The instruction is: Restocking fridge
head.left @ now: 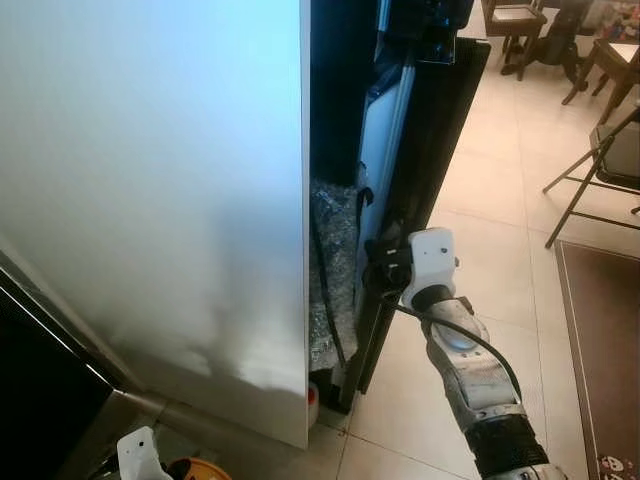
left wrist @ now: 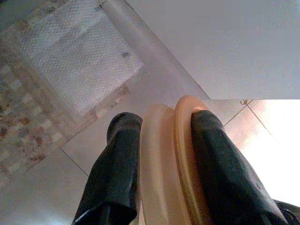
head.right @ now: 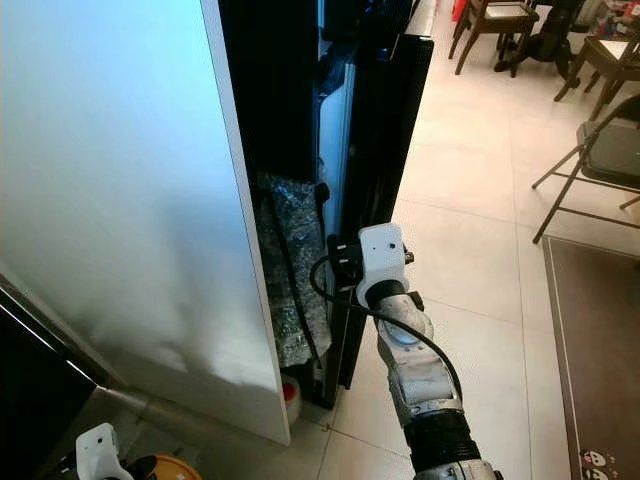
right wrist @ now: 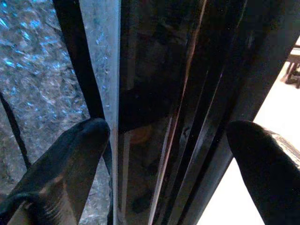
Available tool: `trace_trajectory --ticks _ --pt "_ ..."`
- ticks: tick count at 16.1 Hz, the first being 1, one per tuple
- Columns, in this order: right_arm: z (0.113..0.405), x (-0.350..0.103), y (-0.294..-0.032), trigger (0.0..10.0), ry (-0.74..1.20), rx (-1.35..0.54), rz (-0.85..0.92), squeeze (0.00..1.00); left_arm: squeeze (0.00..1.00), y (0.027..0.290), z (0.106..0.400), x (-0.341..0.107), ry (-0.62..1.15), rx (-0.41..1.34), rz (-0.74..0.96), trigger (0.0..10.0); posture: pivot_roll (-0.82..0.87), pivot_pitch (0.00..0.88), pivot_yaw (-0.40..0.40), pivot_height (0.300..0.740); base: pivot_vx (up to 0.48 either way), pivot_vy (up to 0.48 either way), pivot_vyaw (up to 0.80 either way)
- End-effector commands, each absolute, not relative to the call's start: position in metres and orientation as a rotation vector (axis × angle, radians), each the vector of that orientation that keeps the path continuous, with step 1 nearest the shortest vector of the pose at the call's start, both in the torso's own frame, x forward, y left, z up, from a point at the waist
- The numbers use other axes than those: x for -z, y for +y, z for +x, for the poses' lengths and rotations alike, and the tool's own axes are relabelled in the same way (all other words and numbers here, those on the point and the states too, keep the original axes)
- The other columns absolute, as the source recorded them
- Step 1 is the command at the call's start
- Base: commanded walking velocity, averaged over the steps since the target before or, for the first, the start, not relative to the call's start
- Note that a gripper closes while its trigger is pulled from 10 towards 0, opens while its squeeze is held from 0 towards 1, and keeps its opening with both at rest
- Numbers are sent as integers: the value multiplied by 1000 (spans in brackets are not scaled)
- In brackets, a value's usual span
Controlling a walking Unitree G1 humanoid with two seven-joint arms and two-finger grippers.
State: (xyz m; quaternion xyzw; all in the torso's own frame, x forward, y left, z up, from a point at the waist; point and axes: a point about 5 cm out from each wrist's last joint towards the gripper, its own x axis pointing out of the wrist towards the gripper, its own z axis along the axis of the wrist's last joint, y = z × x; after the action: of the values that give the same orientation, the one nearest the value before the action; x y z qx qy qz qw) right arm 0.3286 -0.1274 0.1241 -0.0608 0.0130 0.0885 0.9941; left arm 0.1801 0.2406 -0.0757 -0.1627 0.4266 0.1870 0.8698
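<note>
Right end effector (right wrist: pixel 164 154), fingers spread wide, straddles the edge of the black fridge door (right wrist: pixel 187 93), beside the white cabinet panel (head.left: pixel 150 200). Left end effector (left wrist: pixel 164 154), low near the floor (left wrist: pixel 37 187), clamps an orange dish (left wrist: pixel 173 159).

Glossy black fridge door (head.left: pixel 430 160), crinkly bubble wrap (head.left: pixel 335 260)

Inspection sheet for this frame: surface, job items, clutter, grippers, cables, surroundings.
Surface: pale tiled floor.
Job's things: black fridge door ajar, edge-on; white panel beside it; orange disc.
Clutter: bubble wrap in the gap; small red-and-white container at its foot.
Grippers: right gripper open, straddling the door edge; left gripper shut on the disc.
Cables: black cable along the right arm.
Surroundings: chairs, rug.
</note>
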Motion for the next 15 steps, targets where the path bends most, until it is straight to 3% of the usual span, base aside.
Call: trace_trajectory --ticks 1,8,12,15 --pt "331 -128 -131 10000 3 -142 -125 0 0 238 175 79 917 -395 -356 10000 -216 28 3 740 0 0 0" --pt "314 -115 -203 10000 26 156 -153 0 0 238 174 79 922 -390 -354 10000 -226 36 3 740 0 0 0" --pt "285 -93 -259 10000 111 354 -159 0 0 238 173 80 928 -387 -353 10000 -235 39 1 740 0 0 0" --pt "261 -64 -286 10000 219 472 -153 0 0 238 173 80 929 -385 -353 10000 -237 41 -1 740 0 0 0"
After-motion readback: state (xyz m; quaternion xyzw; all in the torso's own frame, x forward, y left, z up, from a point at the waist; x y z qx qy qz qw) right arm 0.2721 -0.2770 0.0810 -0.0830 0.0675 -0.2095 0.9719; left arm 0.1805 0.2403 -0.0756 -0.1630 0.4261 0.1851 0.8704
